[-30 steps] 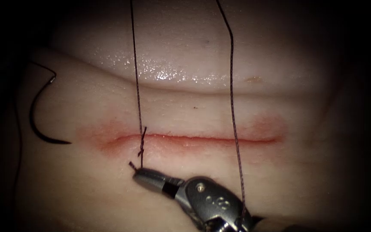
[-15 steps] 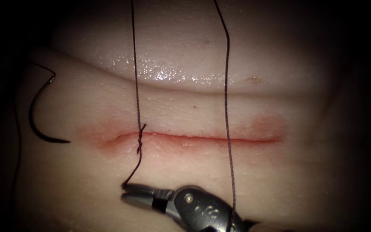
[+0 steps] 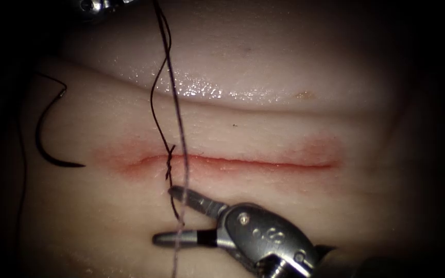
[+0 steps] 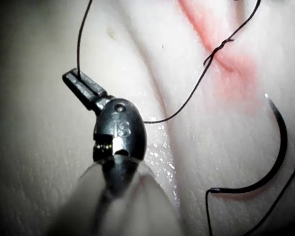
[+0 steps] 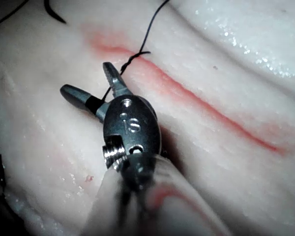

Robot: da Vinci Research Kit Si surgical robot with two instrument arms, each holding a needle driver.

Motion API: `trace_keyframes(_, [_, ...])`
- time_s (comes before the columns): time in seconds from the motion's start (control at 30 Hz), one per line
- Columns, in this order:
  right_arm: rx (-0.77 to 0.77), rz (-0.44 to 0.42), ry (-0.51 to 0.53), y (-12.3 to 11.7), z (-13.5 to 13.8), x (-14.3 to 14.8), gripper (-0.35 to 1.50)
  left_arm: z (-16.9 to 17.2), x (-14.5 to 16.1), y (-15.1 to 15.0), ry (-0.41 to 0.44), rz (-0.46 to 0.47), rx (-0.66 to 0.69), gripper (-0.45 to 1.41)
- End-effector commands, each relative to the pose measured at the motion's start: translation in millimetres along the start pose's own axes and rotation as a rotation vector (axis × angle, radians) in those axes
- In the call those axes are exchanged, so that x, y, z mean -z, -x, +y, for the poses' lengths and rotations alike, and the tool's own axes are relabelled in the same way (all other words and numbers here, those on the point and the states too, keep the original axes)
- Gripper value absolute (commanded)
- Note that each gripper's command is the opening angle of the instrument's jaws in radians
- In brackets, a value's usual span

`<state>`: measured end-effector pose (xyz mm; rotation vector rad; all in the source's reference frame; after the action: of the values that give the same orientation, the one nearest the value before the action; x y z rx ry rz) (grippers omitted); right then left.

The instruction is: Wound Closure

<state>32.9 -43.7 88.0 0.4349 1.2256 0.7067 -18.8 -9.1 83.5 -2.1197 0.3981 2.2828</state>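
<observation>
**Between the spread jaws, the thread**

Nearest the endoscope, the right arm's steel tool [image 3: 170, 215] gapes wide, holding nothing, the dark thread [image 3: 177, 206] running upright between its jaws. Just beyond sits the knot [image 3: 169, 163] on the pale tissue's [image 3: 284, 123] red cut [image 3: 243, 164]. Leftward, the black curved needle [image 3: 45, 139] lies free. Farthest, the left arm's tool [image 4: 78, 81] grips thread.

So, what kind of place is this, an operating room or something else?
Most likely a bench for suturing practice, not an operating room. A pale slab of tissue bears one straight cut with a knotted thread. A curved needle lies free on it, left of the cut. The right tool is open; the left tool holds thread.
</observation>
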Motion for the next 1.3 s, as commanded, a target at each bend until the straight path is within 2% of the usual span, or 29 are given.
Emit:
trace_keyframes(0.03, [0.010, 0.001, -0.005, 0.0, 0.6, -0.3, 1.31, 1.0, -0.3, -0.4, 0.019, 0.031, 0.003, -0.45])
trace_keyframes(0.2, [0.027, 0.008, -0.012, -1.9, 2.6, 0.2, 1.20, 4.6, 0.9, -4.7, 0.091, 0.134, 0.038, -0.45])
trace_keyframes(0.33, [0.035, 0.021, -0.032, -3.3, 4.1, -0.3, 1.13, 6.3, 1.8, -6.9, 0.118, 0.178, 0.050, -0.45])
trace_keyframes(0.47, [0.040, 0.032, -0.062, -3.8, 5.7, -2.1, 0.84, 7.7, 2.8, -8.6, 0.129, 0.183, 0.068, -0.45])
trace_keyframes(0.53, [0.048, 0.039, -0.089, -3.6, 6.4, -3.1, 0.52, 8.1, 3.0, -9.1, 0.133, 0.185, 0.079, -0.45])
trace_keyframes(0.6, [0.049, 0.044, -0.122, -3.0, 7.1, -4.1, -0.05, 8.5, 3.0, -9.5, 0.135, 0.185, 0.089, -0.45])
trace_keyframes(0.73, [0.020, 0.043, -0.152, -1.5, 8.1, -5.9, -0.35, 9.2, 2.9, -9.9, 0.137, 0.188, 0.109, -0.45])
trace_keyframes(0.87, [0.010, 0.063, -0.171, -0.1, 9.9, -7.8, -0.35, 10.3, 2.9, -10.3, 0.126, 0.207, 0.142, -0.45])
trace_keyframes(0.97, [-0.009, 0.135, -0.180, -0.6, 11.1, -8.2, -0.35, 11.3, 2.8, -10.5, 0.129, 0.225, 0.169, -0.45])
trace_keyframes(1.13, [-0.053, 0.206, -0.205, -1.5, 12.4, -9.1, -0.35, 12.7, 2.4, -10.5, 0.138, 0.243, 0.197, -0.45])
trace_keyframes(1.17, [-0.081, 0.252, -0.228, -1.9, 12.9, -9.5, -0.35, 13.3, 2.1, -10.4, 0.144, 0.247, 0.214, -0.45])
trace_keyframes(1.3, [-0.117, 0.314, -0.283, -2.8, 13.4, -10.2, -0.35, 14.3, 1.7, -9.9, 0.159, 0.250, 0.266, -0.45])
